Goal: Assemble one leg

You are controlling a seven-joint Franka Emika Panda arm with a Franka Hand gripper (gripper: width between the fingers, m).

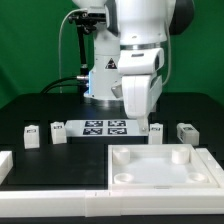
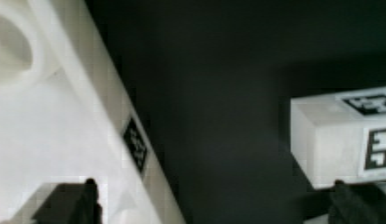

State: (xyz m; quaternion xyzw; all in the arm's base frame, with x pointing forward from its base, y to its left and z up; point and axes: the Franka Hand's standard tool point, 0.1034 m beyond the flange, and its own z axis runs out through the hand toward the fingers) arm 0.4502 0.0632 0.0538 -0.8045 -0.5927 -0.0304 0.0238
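Wrist view: the pincer point(image 2: 211, 203) stands wide open with nothing between its jaws. Only its two dark fingertips point(image 2: 65, 203) show, well apart. The leg point(image 2: 350, 135) lies just beside one fingertip, off the midline of the opening. The edge of the tabletop point(image 2: 57, 110) runs close past the other fingertip. Bare black desk point(image 2: 216, 90) fills the gap between leg and tabletop.

Finding: the leg sits off-centre, on the side away from the tabletop. In my judgement the coming move calls for a sideways shift away from the tabletop before closing. Tagged faces of the leg show, but its long axis cannot be settled here.

Exterior view: the tabletop point(image 1: 160, 168) lies nearest, sockets up, with a white angle block point(image 1: 10, 165) beside it on the exterior view's right. Just beyond the tabletop's far edge the leg point(image 1: 157, 131) rests on the desk point(image 1: 40, 108). The pincer point(image 1: 147, 122) is low, just beside it. Only one arm serves.

A second leg point(image 1: 186, 132) stands near, beyond the tabletop's far corner, and a wide sideways correction could knock it. The marker board point(image 1: 105, 127) lies beyond the tabletop's other far corner. A third leg point(image 1: 57, 131) and a fourth leg point(image 1: 30, 135) stand further along from there, well apart from the work.
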